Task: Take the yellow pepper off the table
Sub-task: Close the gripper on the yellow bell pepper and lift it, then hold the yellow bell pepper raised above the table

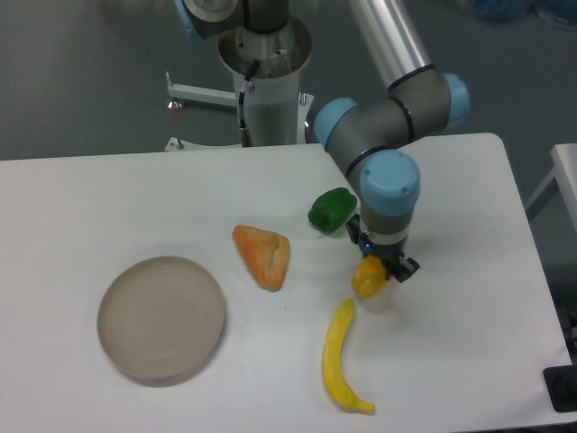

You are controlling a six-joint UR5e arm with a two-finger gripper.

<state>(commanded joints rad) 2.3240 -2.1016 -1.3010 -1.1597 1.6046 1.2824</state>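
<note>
**Gripper clamped on the yellow pepper**

My gripper (372, 273) points straight down with its jaws closed around the yellow pepper (366, 279), which I see sitting at or just above the table (469, 325); I cannot tell whether it touches. Just below the pepper lies the long yellow banana-shaped piece (338, 357). The green pepper (330, 208) is up-left of it, the orange wedge (263, 255) left, and the round tan plate (161, 317) far left.
</note>
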